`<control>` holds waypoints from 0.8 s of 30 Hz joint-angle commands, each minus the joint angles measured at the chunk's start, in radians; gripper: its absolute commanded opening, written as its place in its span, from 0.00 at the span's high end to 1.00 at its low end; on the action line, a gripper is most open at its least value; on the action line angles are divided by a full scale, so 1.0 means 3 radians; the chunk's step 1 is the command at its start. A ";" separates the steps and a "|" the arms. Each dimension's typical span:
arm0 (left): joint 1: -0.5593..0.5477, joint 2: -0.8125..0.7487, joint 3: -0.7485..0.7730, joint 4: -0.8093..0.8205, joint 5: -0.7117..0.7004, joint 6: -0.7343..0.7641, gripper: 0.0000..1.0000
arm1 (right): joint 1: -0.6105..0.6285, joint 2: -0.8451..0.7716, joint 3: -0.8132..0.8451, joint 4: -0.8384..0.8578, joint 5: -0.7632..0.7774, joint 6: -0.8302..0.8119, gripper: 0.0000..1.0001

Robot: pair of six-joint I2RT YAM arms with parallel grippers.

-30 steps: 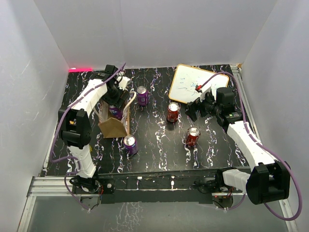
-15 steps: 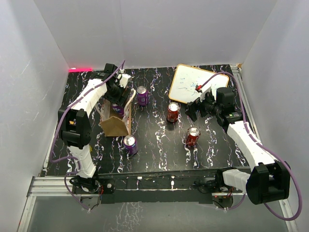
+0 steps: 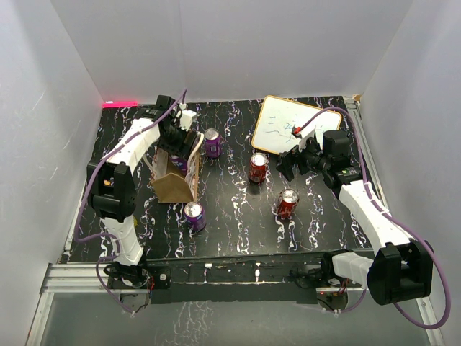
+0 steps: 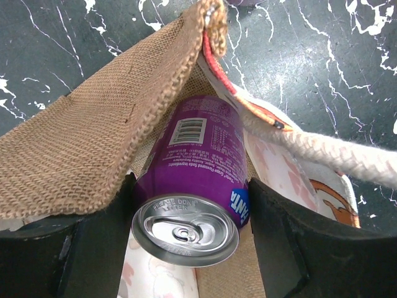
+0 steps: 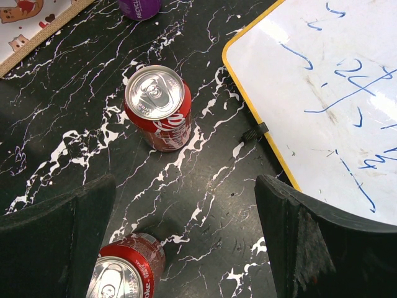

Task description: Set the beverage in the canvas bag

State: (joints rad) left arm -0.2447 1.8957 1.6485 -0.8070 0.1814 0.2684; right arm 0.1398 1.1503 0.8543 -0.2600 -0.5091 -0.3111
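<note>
The tan canvas bag [image 3: 173, 186] stands at the left of the table, its woven wall [image 4: 80, 143] and a pale handle [image 4: 322, 152] close in the left wrist view. My left gripper [image 3: 175, 140] is opening around a purple soda can [image 4: 195, 180] inside the bag's mouth; the can also shows from above [image 3: 174, 160]. My right gripper [image 3: 288, 164] is open and empty, hovering above the table near two red cans [image 5: 158, 107] [image 5: 127, 272].
A purple can [image 3: 212, 141] stands right of the bag, another [image 3: 194, 214] in front of it. Two red cans [image 3: 258, 166] [image 3: 287, 202] stand mid-table. A yellow-framed whiteboard [image 3: 284, 124] lies at the back right. White walls enclose the table.
My left gripper has moved slightly right with the purple can, and the bag has shifted a little with it. The right arm has not moved.
</note>
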 commanded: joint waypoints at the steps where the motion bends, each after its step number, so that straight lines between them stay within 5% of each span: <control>1: 0.0006 -0.0015 -0.0033 0.0077 0.0162 -0.0020 0.31 | -0.0022 -0.0061 0.0000 0.0181 -0.0052 0.0027 0.02; 9: 0.0008 -0.0008 -0.0027 0.0094 0.0208 -0.0038 0.18 | -0.0029 -0.0058 -0.0005 0.0191 -0.0063 0.0025 0.02; 24: 0.0010 -0.0526 0.0181 0.0229 -0.0098 0.0000 0.09 | -0.0031 -0.0049 0.0023 0.0171 -0.0073 0.0025 0.02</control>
State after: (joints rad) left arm -0.2451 1.8847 1.6493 -0.7788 0.2050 0.2600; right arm 0.1352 1.1503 0.8543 -0.2596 -0.5228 -0.3111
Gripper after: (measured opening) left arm 0.887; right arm 0.983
